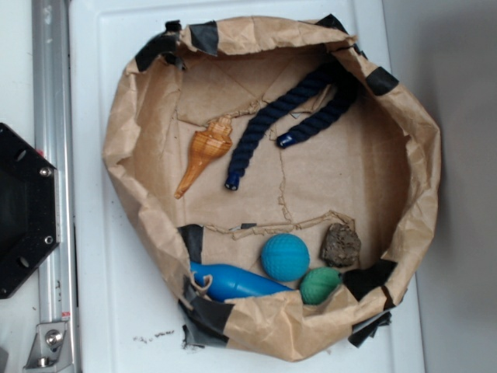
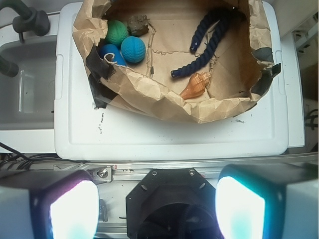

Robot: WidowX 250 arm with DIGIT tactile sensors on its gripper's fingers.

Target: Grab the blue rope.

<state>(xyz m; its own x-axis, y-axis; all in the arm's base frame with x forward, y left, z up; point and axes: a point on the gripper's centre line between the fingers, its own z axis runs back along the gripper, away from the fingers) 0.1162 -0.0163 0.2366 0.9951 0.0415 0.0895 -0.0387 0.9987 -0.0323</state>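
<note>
The rope (image 1: 295, 116) lies inside a brown paper basin (image 1: 124, 148) on the white bench (image 1: 101, 311), toward the basin's far wall from the robot. In the exterior view it sits near the 1 o'clock part of the basin, bent in a U with the bend tucked against the rim and both capped ends pointing down toward 7 o'clock. The longer leg runs diagonally and ends just beside the shell (image 1: 203, 154), without clearly touching it. The ball (image 1: 284, 257), the pin toy (image 1: 233, 282), a green egg (image 1: 320, 285) and a rock (image 1: 341, 245) cluster at the opposite rim, well apart from the rope.

In the wrist view the gripper (image 2: 157, 209) has its two pads spread wide at the bottom edge, empty and high above the bench. From it the rope (image 2: 209, 42) lies ahead and slightly right, about 1 o'clock. The long leg's axis slants from 7 toward 1 o'clock, so the likely approach is forward and down over the shell (image 2: 196, 85), closing across that leg. The crumpled near wall of the basin could catch a low approach.
</note>
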